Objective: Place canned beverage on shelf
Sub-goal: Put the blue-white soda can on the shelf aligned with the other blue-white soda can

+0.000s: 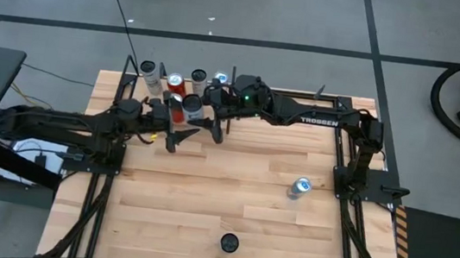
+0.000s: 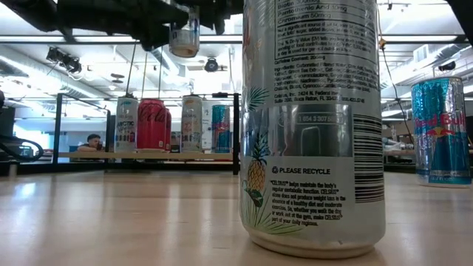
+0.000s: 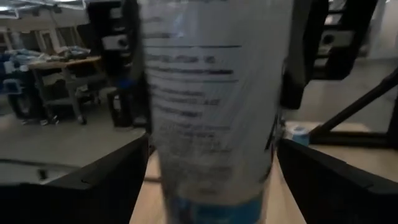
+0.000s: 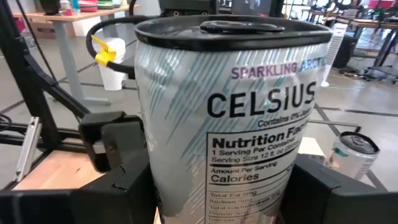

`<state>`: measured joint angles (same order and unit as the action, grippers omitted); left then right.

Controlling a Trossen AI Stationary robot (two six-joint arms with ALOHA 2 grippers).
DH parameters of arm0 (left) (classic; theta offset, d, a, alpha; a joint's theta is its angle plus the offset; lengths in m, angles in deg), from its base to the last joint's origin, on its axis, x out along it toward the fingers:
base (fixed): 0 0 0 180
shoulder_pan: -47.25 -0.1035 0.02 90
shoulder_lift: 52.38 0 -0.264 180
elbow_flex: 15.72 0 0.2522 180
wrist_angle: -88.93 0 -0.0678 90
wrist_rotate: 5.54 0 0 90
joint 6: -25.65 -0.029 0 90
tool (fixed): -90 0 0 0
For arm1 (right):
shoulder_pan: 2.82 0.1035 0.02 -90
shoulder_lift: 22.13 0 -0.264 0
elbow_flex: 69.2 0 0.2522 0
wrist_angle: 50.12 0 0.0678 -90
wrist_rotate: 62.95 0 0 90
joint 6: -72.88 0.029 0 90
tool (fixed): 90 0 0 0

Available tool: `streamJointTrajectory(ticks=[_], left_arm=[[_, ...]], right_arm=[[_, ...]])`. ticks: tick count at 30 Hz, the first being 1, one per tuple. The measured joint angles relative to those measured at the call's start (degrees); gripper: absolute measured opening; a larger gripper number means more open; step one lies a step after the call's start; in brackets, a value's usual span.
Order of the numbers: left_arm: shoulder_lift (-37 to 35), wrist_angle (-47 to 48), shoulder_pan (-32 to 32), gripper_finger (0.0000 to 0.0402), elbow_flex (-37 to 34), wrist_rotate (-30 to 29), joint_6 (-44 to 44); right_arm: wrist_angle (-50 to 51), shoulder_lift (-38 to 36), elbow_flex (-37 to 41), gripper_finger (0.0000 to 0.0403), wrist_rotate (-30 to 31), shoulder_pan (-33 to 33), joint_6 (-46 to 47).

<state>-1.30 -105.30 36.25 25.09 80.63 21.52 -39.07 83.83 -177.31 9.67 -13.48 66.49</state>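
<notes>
A white Celsius can (image 4: 230,118) hangs upright above the table's far left, over the pale wood shelf (image 2: 148,154); the low view shows its underside (image 2: 184,38). My right gripper (image 4: 230,186), reaching in from the table's right, is shut on it. My left gripper (image 3: 211,143) comes level from the table's left and is open, one finger on either side of the same can (image 3: 211,112). Several cans (image 2: 151,124) stand on their bases on the shelf. My right gripper pinches the can's side wall (image 4: 155,186) between its two fingers, below the can's middle. The fingers come in about level from the table's right. The can stands upright, its tab end up, lifted clear of shelf and table. My left gripper has its fingers (image 3: 106,174) beside the can's two sides; whether they touch it I cannot tell.
A blue Red Bull can (image 1: 301,187) stands on the tabletop at the right. A tall pineapple-print can (image 1: 228,243) stands near the front edge, close to the low camera. Black frame uprights (image 1: 345,151) line the table's sides. Bare wood lies between the two loose cans.
</notes>
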Motion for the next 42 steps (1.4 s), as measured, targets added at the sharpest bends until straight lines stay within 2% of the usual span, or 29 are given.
streamJointTrajectory(ticks=[6,12,16,19,25,36,42], left_arm=[[-5.0,17.7,-2.5,0.0357,5.8,0.1,-0.1],[-5.3,39.9,-3.2,0.0357,17.3,-0.1,-4.0],[-5.0,49.5,-3.3,0.0357,24.4,0.0,-2.6],[-5.0,52.7,-3.3,0.0357,28.7,0.2,-0.8],[-3.3,60.1,-3.3,0.0357,34.7,4.7,2.0],[5.3,61.6,-3.2,0.0357,39.1,11.5,3.9],[9.3,64.9,-2.4,0.0357,42.1,11.9,3.5]], right_arm=[[3.0,-0.1,0.0,0.0255,0.0,-0.8,0.2],[6.4,-0.1,0.0,0.0255,0.1,-1.1,0.3],[7.7,-0.1,0.0,0.0255,0.0,-1.1,2.0],[9.4,-0.1,-0.1,0.0255,-0.1,-1.0,3.3],[13.2,-0.1,-0.1,0.0255,-0.2,0.9,3.9],[13.6,-0.1,2.1,0.0255,0.4,4.1,6.8],[13.9,-0.1,4.6,0.0255,0.4,3.9,10.5]])
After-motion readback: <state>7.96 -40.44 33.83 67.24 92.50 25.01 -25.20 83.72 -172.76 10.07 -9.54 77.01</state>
